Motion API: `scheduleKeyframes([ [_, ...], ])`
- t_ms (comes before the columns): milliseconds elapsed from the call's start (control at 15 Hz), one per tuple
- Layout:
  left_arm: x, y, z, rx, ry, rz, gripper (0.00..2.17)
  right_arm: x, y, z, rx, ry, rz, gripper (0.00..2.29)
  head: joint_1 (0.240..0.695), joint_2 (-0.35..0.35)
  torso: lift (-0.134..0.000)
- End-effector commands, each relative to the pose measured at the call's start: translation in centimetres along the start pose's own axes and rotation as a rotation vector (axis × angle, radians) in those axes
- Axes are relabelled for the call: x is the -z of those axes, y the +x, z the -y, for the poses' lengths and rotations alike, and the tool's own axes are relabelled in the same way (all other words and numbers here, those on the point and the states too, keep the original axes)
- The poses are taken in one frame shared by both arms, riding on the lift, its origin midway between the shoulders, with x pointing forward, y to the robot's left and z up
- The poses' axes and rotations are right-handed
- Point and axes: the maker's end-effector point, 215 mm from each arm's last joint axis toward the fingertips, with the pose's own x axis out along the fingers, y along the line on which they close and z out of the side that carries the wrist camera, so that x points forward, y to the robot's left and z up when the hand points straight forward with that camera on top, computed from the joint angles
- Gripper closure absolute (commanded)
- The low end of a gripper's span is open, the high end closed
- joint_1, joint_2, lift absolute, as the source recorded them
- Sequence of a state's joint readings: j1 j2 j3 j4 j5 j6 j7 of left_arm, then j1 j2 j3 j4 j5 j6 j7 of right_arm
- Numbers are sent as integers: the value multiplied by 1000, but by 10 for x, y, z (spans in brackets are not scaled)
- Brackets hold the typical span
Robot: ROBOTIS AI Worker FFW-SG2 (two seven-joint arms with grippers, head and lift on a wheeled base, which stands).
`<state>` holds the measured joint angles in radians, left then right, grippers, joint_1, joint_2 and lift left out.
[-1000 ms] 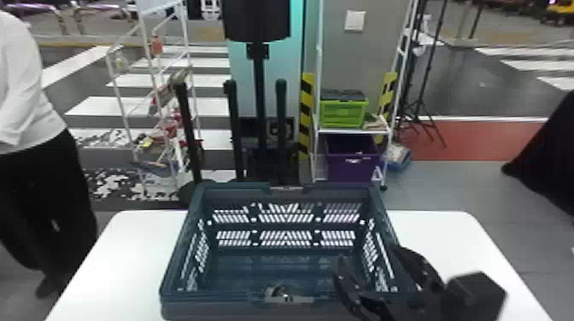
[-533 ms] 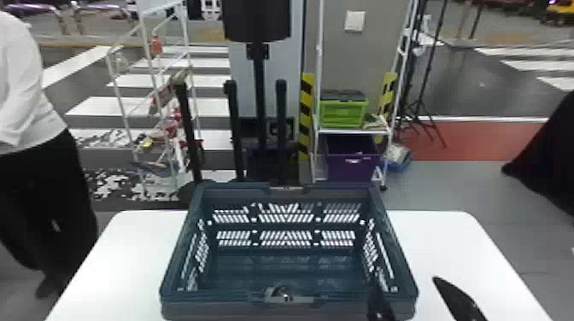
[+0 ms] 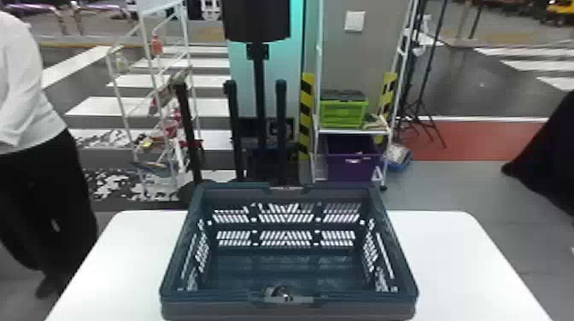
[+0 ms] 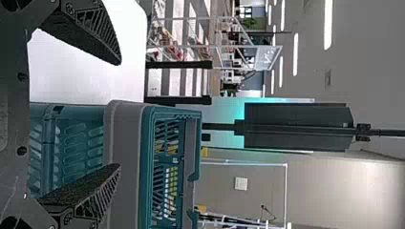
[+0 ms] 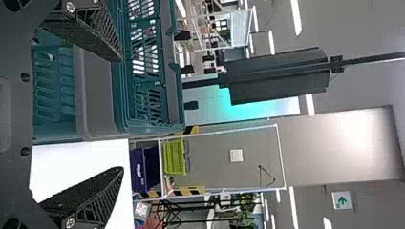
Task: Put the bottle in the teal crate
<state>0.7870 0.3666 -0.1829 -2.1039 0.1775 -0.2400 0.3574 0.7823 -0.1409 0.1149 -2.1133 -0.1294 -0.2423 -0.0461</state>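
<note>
Silvery glint (image 3: 282, 292): caught right at the crate's near rim, and it may be part of the bottle; where the bottle lies cannot be told for certain.
Teal crate (image 3: 213, 296): stood upright and open-topped, its lattice walls lit through.
Right gripper (image 5: 121, 114): jaws parted wide beside the crate, with nothing clamped!
Left gripper (image 4: 119, 114): jaws likewise spread, nothing held, at the crate's other side.
Worktop (image 3: 465, 256): white, with the crate borne near its middle.
Bottle's progress: the release is judged made, with the drop into the crate probably complete; only a check of the bottle seems left.
Crate's last second: the right gripper was seen over its near right corner, then lower with one finger still over it, and has now been drawn back; crate and glint have been left unmoved.
</note>
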Motion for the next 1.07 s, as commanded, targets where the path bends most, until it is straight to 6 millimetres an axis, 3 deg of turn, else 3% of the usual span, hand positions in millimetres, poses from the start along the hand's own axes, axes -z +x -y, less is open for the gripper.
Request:
scheduleKeyframes([
  [0,-1,0,1,1,-2,1,120,3,-12,6,13,-2,8,87,499,0,0],
  [267,0,0,3,4,-3,-3,124,10,-26,11,23,-3,18,87,499,0,0],
  [1000,-1,1,3,5,-2,-2,124,18,-32,15,29,-9,3,87,499,0,0],
])
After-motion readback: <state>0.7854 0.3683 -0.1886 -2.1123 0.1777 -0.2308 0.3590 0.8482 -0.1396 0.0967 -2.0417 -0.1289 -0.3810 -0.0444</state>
